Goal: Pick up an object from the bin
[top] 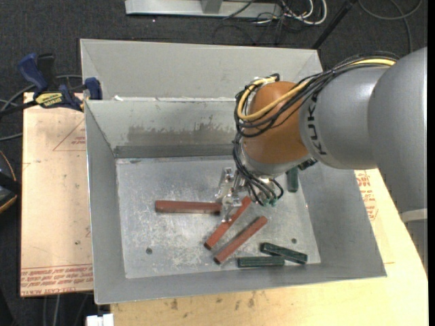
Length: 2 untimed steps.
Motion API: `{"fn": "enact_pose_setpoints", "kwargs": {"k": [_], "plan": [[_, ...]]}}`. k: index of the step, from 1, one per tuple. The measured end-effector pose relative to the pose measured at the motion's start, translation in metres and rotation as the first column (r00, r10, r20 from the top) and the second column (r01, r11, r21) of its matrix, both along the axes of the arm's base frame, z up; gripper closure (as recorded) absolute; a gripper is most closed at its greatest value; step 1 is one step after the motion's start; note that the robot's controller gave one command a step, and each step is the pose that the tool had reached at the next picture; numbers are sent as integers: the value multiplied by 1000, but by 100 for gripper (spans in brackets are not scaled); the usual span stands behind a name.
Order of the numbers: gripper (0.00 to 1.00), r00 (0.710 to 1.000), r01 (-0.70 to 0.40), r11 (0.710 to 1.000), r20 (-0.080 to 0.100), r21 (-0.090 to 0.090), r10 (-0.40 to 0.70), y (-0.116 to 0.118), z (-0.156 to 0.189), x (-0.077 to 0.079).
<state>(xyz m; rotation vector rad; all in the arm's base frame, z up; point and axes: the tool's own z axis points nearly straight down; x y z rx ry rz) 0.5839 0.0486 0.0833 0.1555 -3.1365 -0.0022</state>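
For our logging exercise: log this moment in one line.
arm: in from right | gripper: over red-brown sticks, bin centre | dark green sticks: view's lower right

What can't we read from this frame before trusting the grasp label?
- Camera view: right end of the long brown stick, hidden under the hand.
- Camera view: top of the dark green piece, behind the orange wrist cover.
- Camera view: whether the hand touches any stick, too small.

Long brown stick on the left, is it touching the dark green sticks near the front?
Apart. The camera view shows two other red-brown sticks between the long brown stick and the dark green sticks.
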Motion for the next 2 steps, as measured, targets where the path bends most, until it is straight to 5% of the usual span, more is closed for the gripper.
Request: {"fn": "enact_pose_setpoints", "kwargs": {"k": [1, 2], "plan": [[100, 1000, 0, 1000, 1, 0, 0, 0, 0, 0], [100, 1000, -3, 1000, 13, 1, 3, 23, 179, -5]]}}
